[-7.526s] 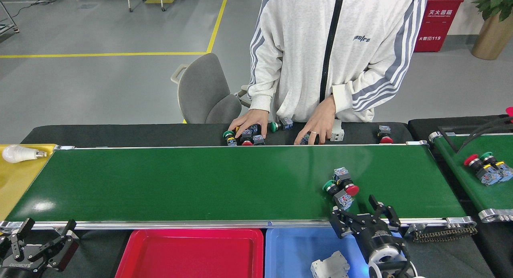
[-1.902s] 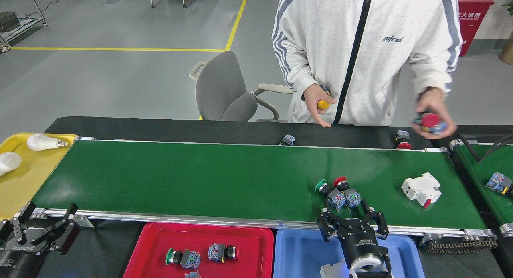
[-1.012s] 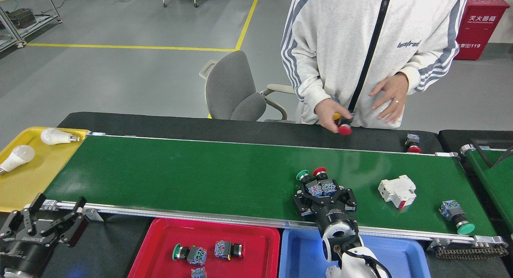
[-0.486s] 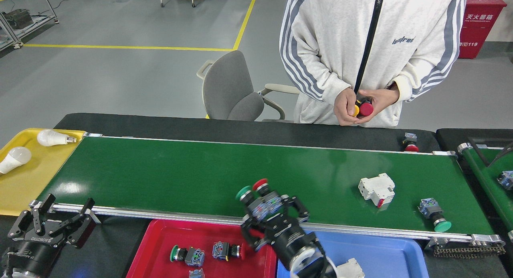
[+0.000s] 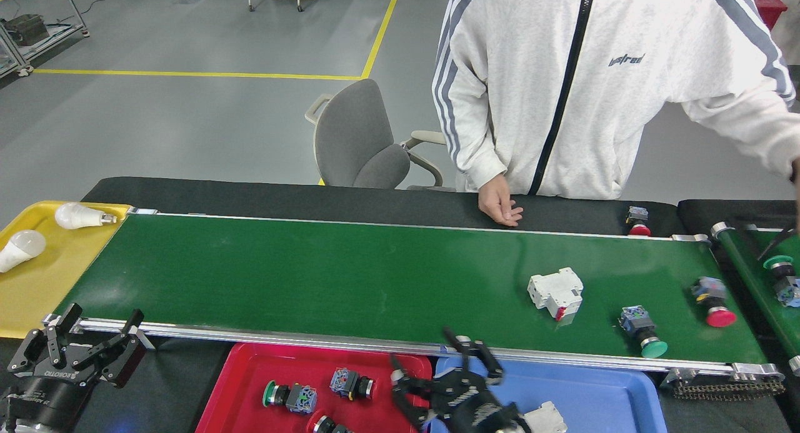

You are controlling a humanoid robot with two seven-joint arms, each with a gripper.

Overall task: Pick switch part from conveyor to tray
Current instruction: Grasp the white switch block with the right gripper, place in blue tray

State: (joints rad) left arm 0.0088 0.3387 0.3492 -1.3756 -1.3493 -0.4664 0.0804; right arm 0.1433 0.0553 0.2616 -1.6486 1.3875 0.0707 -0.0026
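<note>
Comparing half a second back, you see:
Right gripper (image 5: 447,373): moved over red tray (image 5: 250,370), fingers spread, empty.
Switch parts (image 5: 326,424): released, in tray.
Left gripper (image 5: 78,345): apart, idle.
Conveyor (image 5: 312,277): carries more switches.

Conveyor (image 5: 312,283): left and middle bare, open for passing from near rail to far rail. Right end crowded: white breaker (image 5: 555,292), green-capped switch (image 5: 642,332) near the near rail, red-capped switch (image 5: 712,300) by the right roller. Person's hand (image 5: 499,205) hangs at the far edge, right of middle. Red tray (image 5: 250,370) partly filled near its middle; left side free.
</note>
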